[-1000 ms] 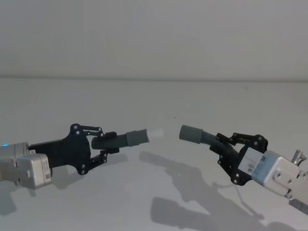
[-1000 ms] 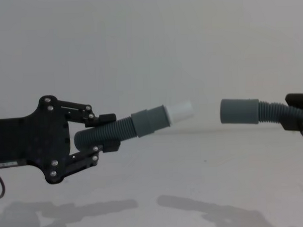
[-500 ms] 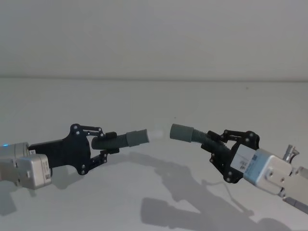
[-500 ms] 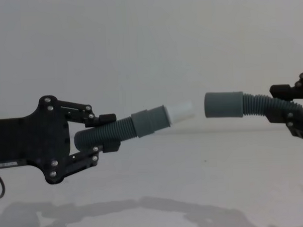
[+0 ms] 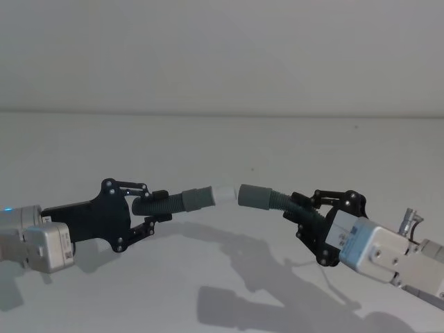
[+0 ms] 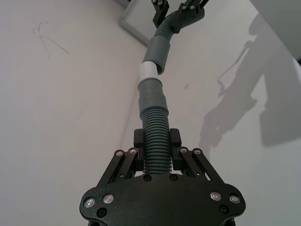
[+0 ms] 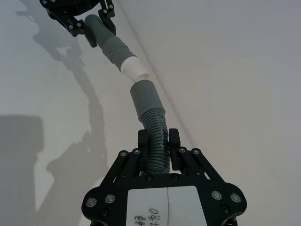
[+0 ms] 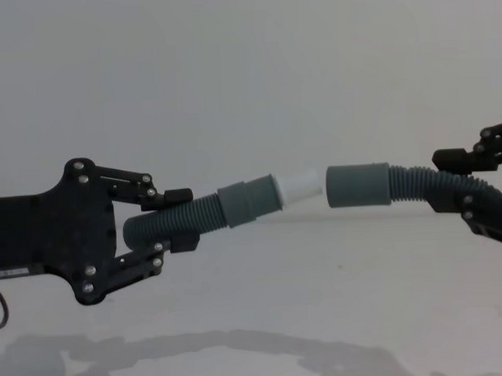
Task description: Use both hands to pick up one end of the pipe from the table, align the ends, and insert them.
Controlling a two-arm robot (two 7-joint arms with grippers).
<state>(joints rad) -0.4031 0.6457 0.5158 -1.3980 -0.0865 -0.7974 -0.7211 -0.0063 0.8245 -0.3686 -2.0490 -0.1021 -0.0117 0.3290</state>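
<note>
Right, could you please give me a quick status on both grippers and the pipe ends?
Left gripper shut on pipe behind white tip. Right gripper shut on pipe behind socket cuff. Tip at socket mouth, not seated. Nothing between.

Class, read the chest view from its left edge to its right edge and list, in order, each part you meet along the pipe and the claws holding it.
Left claw → corrugated hose → grey collar → white tip → socket cuff → corrugated hose on the right → right claw.
</note>
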